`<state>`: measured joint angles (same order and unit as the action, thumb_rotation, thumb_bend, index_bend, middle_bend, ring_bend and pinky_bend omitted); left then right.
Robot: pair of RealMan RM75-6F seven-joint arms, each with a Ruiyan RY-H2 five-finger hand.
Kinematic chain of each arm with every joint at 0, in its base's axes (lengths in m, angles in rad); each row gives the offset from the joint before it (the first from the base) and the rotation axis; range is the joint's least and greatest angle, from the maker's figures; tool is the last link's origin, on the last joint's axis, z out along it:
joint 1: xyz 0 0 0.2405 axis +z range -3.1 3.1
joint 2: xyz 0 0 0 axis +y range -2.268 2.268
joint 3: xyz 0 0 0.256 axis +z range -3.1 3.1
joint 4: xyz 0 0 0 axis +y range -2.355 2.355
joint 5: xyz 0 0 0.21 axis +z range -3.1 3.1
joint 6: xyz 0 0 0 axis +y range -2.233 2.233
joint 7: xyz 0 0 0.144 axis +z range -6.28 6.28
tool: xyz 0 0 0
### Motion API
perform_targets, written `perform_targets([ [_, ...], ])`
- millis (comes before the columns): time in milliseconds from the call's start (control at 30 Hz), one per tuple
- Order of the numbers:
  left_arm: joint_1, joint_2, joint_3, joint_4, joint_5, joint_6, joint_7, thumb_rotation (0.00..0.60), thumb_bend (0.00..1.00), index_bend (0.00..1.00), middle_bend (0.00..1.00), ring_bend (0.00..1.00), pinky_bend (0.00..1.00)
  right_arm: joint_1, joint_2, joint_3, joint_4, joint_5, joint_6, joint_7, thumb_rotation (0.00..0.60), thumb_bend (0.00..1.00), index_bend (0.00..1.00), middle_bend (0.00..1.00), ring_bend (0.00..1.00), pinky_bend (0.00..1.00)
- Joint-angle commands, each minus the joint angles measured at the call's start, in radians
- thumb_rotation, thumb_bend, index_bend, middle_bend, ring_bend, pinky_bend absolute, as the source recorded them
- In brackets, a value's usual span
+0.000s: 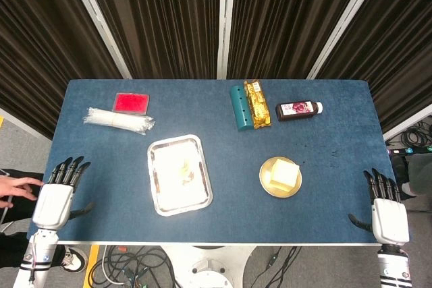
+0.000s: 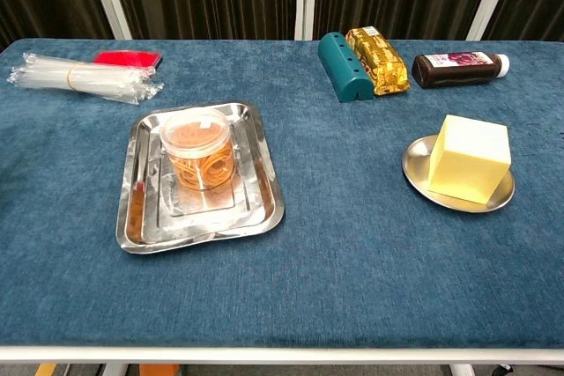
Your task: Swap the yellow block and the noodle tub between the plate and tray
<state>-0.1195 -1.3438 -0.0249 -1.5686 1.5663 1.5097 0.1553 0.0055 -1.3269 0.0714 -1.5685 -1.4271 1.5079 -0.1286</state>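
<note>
A clear noodle tub (image 2: 198, 148) with orange noodles stands upright in the steel tray (image 2: 261, 196), left of centre; in the head view the noodle tub (image 1: 183, 168) looks pale inside the tray (image 1: 162, 200). The yellow block (image 2: 471, 157) sits on a small round plate (image 2: 416, 165) at the right, the same block (image 1: 284, 173) and plate (image 1: 266, 179) showing in the head view. My left hand (image 1: 59, 193) hovers open at the table's near left corner. At the near right corner my right hand (image 1: 387, 208) is open too. Neither touches anything.
At the back stand a teal box (image 2: 344, 66), a gold packet (image 2: 378, 59) and a dark bottle (image 2: 458, 68) lying on its side. A bundle of clear straws (image 2: 84, 77) and a red case (image 2: 128, 58) lie back left. A person's hand (image 1: 17, 188) shows at the left edge.
</note>
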Motion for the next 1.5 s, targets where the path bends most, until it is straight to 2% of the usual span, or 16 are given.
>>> perform_targets([
  [33,0.001,0.000,0.001,0.000,-0.001,0.000,0.000,0.600,0.00,0.13,0.07,0.00,0.11,0.000,0.000,0.000,0.001,0.001,-0.001,0.001,0.600,0.00,0.00,0.00,0.00,0.00],
  [367,-0.002,0.003,-0.003,-0.002,-0.004,-0.002,-0.006,0.600,0.00,0.13,0.07,0.00,0.11,0.022,0.006,0.011,-0.023,0.011,-0.030,-0.024,0.600,0.00,0.00,0.00,0.00,0.00],
  [633,-0.001,-0.008,0.006,0.013,-0.001,-0.007,-0.011,0.600,0.00,0.13,0.07,0.00,0.11,0.144,-0.008,0.056,-0.117,0.061,-0.186,-0.174,0.600,0.00,0.00,0.00,0.00,0.00],
  [800,-0.003,-0.008,0.004,0.015,0.000,-0.008,-0.011,0.600,0.00,0.13,0.07,0.00,0.11,0.246,-0.069,0.093,-0.156,0.151,-0.311,-0.280,0.600,0.00,0.00,0.00,0.00,0.00],
  [967,-0.002,-0.008,0.005,0.021,-0.002,-0.007,-0.018,0.600,0.00,0.13,0.07,0.00,0.11,0.319,-0.160,0.121,-0.140,0.238,-0.353,-0.383,0.600,0.01,0.00,0.01,0.00,0.00],
  [1067,0.001,-0.008,0.008,0.027,-0.002,-0.005,-0.025,0.600,0.00,0.13,0.07,0.00,0.11,0.344,-0.209,0.136,-0.126,0.285,-0.344,-0.426,0.600,0.03,0.00,0.07,0.00,0.00],
  [1200,0.007,-0.008,0.010,0.037,-0.003,0.001,-0.038,0.600,0.00,0.13,0.07,0.00,0.11,0.366,-0.252,0.146,-0.111,0.320,-0.327,-0.452,0.600,0.05,0.00,0.23,0.06,0.00],
  [1300,0.011,-0.010,0.014,0.049,-0.001,0.005,-0.052,0.600,0.00,0.13,0.07,0.00,0.11,0.378,-0.280,0.152,-0.092,0.334,-0.301,-0.476,0.600,0.07,0.00,0.27,0.09,0.00],
  [1500,0.009,-0.014,0.010,0.057,-0.003,0.002,-0.058,0.600,0.00,0.13,0.07,0.00,0.11,0.392,-0.313,0.151,-0.063,0.326,-0.263,-0.480,0.600,0.19,0.00,0.42,0.19,0.00],
])
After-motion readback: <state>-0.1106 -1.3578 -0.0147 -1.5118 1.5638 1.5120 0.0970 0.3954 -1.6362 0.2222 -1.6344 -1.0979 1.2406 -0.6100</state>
